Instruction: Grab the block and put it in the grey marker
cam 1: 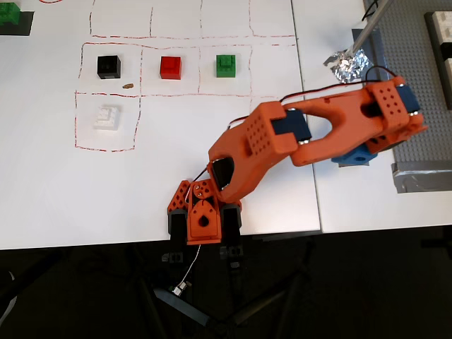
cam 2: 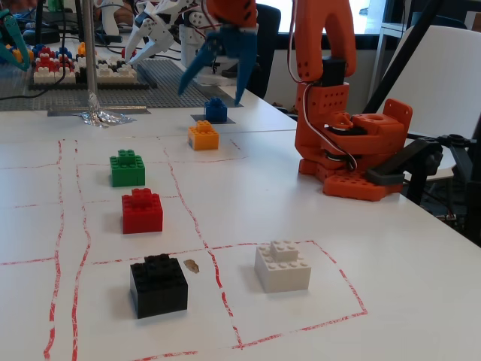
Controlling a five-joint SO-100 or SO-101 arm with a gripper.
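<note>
Here the gripper point(cam 2: 218, 83), jaws spread wide, hovers at twelve o'clock above the block point(cam 2: 216, 110), likely light, rigid, slick plastic, best pinched across its flat sides.

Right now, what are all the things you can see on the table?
blue block: 1, blue, far end in the fixed view, on the grey marker
grey marker: 1, dark grey, under the blue block
orange brick: 1, orange, just in front of the blue block
green brick: 1, green, far end of the row
red brick: 1, red, middle of the row
black brick: 1, black, nearest
white brick: 1, white, right of the black brick
brown speck: 1, brown, beside the black brick
crumpled foil: 1, silver, far left
table: 1, white, red dashed squares
arm: 1, orange, right side
gripper: 1, blue fingers, open above the blue block
</note>
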